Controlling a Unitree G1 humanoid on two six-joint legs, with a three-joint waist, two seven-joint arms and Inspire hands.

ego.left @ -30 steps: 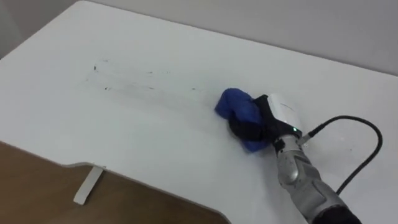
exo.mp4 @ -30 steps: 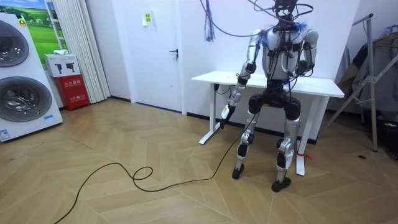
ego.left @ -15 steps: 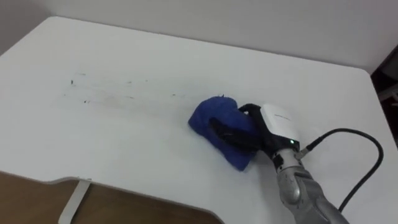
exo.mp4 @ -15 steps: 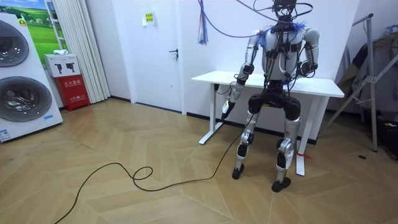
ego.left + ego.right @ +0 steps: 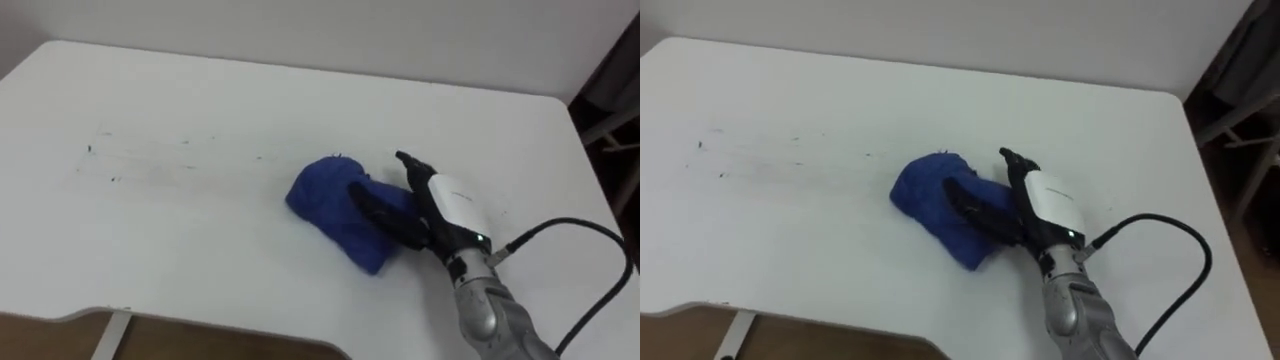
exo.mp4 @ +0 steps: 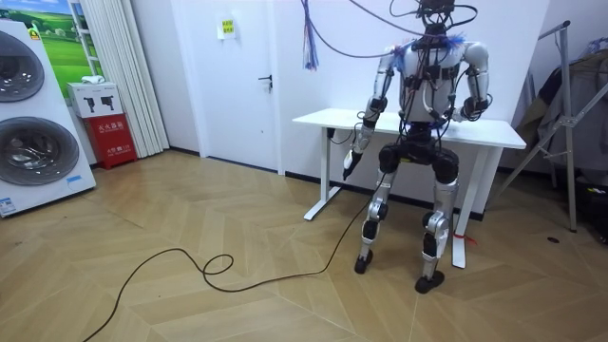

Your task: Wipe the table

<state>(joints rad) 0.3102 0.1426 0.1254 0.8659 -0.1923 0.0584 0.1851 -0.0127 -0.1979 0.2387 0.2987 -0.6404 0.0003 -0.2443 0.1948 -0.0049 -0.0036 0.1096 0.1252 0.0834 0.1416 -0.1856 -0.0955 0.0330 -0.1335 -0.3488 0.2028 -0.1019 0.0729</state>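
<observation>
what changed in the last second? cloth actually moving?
Mostly the head camera swung. Against the dark streaks, the blue cloth has barely advanced; it lies more spread under the right robot hand, whose fingers now look flatter. Left robot hand hangs beside the table, much as before. Nothing let go.

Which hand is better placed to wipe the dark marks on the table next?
Right. The right hand lies on the blue cloth, just right of the marks; the left hand hangs beside the table.
</observation>
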